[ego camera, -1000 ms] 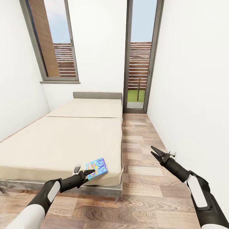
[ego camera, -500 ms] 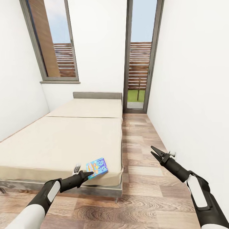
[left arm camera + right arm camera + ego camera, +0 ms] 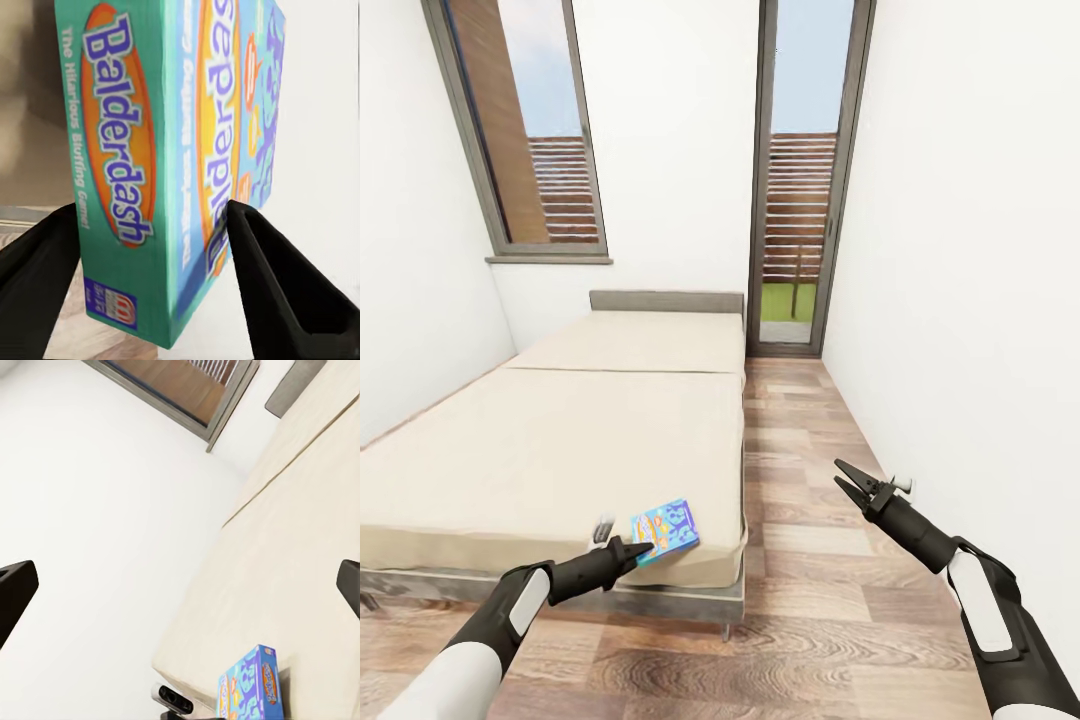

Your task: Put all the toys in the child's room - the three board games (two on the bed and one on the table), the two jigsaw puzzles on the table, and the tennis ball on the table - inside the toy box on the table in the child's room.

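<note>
Board game (image 3: 665, 530) at bed (image 3: 560, 450) corner, between left hand (image 3: 642, 546) fingers; right hand (image 3: 844, 478) spread, empty.

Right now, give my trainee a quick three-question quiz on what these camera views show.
1. True or false: the left hand has its fingers either side of the Balderdash board game.
2. Where does the game lie? A) floor B) near corner of the bed C) windowsill
3. Fill in: the right hand hangs over the wood floor, open and ____.

Key: 1 true; 2 B; 3 empty.
</note>
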Tool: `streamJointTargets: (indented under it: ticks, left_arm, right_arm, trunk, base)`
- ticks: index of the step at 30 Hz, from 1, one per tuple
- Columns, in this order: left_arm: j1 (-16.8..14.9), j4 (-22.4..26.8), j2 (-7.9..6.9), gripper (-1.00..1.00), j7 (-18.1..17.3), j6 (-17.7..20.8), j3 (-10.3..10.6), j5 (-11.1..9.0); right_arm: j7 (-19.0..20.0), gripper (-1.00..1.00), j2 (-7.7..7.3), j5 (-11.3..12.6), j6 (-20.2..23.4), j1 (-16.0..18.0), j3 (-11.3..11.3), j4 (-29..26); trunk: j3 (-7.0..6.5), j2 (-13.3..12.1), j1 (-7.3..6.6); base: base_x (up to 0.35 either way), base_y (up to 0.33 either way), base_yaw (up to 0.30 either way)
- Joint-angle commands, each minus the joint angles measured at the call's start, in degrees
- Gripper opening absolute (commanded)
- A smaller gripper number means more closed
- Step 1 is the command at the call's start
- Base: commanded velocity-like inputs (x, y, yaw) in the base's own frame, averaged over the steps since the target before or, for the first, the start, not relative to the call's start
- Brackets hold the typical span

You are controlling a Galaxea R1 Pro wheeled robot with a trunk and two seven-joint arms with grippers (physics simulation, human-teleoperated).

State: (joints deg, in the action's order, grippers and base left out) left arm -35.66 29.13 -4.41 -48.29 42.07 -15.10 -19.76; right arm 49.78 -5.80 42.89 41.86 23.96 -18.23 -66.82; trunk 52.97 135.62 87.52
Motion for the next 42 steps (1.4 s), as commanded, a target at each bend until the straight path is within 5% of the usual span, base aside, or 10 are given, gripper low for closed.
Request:
streamJointTargets:
  ticks: [1,15,31,36,42]
  left_arm:
    - [0.0,0.0,-0.01,-1.00,-0.1,-0.2,-0.2,0.7]
    - [0.0,0.2,-0.39,-1.00,-0.2,0.9,-0.3,0.6]
    - [0.0,6.0,-0.73,-1.00,-0.4,10.0,-0.7,0.6]
    - [0.0,9.8,-3.67,-1.00,-9.3,14.5,-0.1,0.9]
    - [-0.7,11.9,-5.80,-1.00,-13.4,16.8,1.2,1.1]
  right_arm:
    - [0.1,1.00,0.00,0.2,0.3,0.0,0.0,0.1]
    - [0.1,1.00,0.00,0.2,0.3,0.0,0.0,0.4]
    - [0.1,1.00,-0.24,0.2,0.4,0.0,-0.2,0.6]
    - [0.1,1.00,-0.32,0.3,0.6,0.0,-1.0,1.2]
    - [-0.2,1.00,-0.22,-0.2,0.7,0.0,-1.1,1.2]
  trunk:
    - [-0.13,-0.4,-0.23]
    - [-2.64,-6.0,-3.31]
    - [-4.97,-11.2,-6.16]
    - [-5.87,-13.2,-7.26]
    - [-6.95,-15.6,-8.58]
  base:
    - [0.000,0.000,0.000]
    - [0.000,0.000,0.000]
    - [0.000,0.000,0.000]
    - [0.000,0.000,0.000]
    - [0.000,0.000,0.000]
